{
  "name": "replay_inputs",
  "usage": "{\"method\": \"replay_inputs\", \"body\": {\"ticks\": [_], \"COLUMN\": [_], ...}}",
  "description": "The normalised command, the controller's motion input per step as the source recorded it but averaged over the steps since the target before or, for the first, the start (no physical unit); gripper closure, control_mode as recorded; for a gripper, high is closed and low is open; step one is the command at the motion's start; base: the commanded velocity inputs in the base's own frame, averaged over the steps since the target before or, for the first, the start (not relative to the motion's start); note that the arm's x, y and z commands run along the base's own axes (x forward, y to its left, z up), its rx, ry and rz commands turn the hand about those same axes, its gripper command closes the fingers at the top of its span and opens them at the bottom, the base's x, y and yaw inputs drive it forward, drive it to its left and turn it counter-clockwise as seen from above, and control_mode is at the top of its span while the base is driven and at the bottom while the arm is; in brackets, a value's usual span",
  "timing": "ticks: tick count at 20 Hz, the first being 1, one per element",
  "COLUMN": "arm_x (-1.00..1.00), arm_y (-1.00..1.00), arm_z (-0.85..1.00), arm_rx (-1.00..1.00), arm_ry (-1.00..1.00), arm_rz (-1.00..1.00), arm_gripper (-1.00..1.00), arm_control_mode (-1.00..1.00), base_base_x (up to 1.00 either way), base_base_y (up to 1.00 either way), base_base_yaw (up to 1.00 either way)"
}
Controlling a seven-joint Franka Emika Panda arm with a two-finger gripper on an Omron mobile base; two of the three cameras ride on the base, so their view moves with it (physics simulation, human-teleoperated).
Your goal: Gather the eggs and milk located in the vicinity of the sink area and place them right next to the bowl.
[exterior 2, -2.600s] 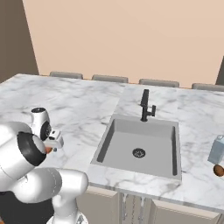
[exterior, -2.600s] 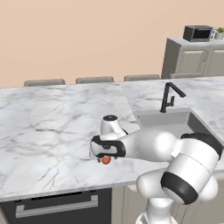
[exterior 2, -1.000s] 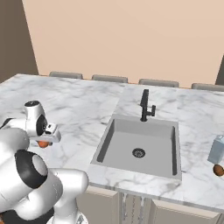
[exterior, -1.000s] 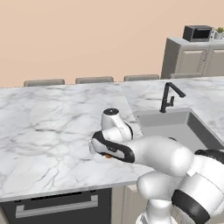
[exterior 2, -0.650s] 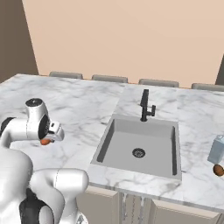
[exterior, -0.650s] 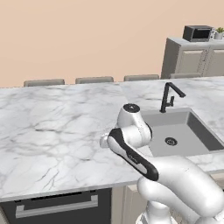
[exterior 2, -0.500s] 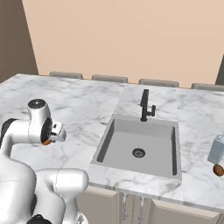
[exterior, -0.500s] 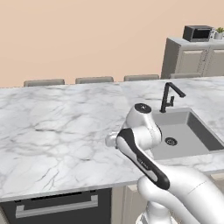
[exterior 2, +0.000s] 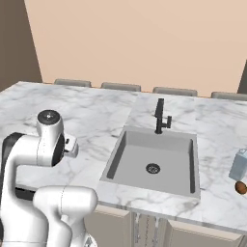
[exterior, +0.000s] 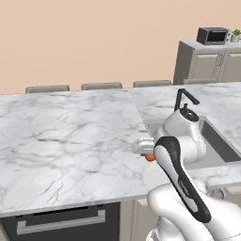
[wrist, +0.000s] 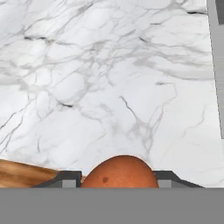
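A plain peach wall (exterior: pixel 94 42) closes the room at 12 o'clock. A white marble table (exterior: pixel 66 136) with grey veins spans the foreground, chair backs (exterior: pixel 101 86) lined along its far edge. At 2 o'clock, beige cabinets (exterior: pixel 207 66) carry a dark microwave (exterior: pixel 212 36) and a small plant (exterior: pixel 235 35). An oven handle (exterior: pixel 61 223) shows below.

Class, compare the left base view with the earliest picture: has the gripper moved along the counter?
Yes. The gripper, shut on the egg, has swung right, closer to the sink and its faucet.
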Motion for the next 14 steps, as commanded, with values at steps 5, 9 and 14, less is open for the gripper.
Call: {"method": "replay_inputs", "body": {"ticks": [5, 9, 14], "arm_x": [-0.48, -0.5, -0.32], "arm_y": [-0.08, 0.0, 0.0], "arm_z": [0.16, 0.03, 0.0], "arm_rx": [0.0, 0.0, 0.0], "arm_ry": [-0.09, -0.07, -0.03], "arm_rz": [0.0, 0.0, 0.0], "arm_gripper": [1.0, 1.0, 1.0], "arm_control_mode": [-1.0, -1.0, 1.0], "base_base_x": [0.0, 0.0, -0.21], "base_base_y": [0.0, 0.0, 0.0], "base_base_yaw": [0.0, 0.0, 0.0]}}
